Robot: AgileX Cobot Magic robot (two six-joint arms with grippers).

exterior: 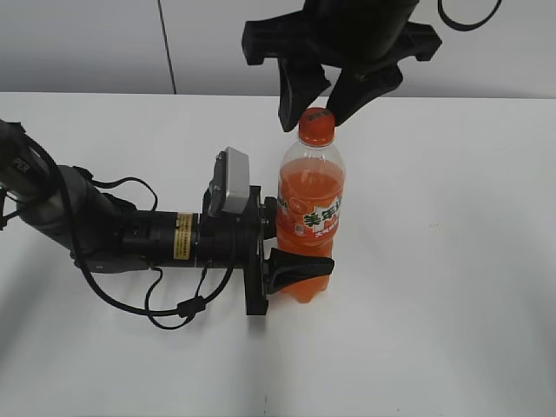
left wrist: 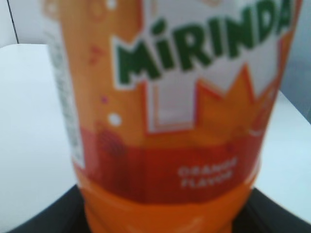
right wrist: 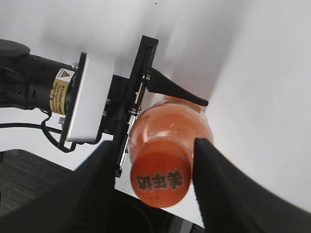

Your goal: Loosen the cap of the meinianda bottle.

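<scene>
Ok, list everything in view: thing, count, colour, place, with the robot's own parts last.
Meinianda bottle: one, clear plastic with orange drink and an orange-white-green label, standing upright on the table near the middle.
Cap: one, orange, on the bottle's neck.
Table: one, white, under everything.
Wall: pale grey panels behind the table.
Left hand: one, black, reaching in from the left at table level, fingers on either side of the bottle's lower body and closed on it.
Right hand: one, black, coming from above, a finger on each side of the cap; whether they touch it is unclear.
</scene>
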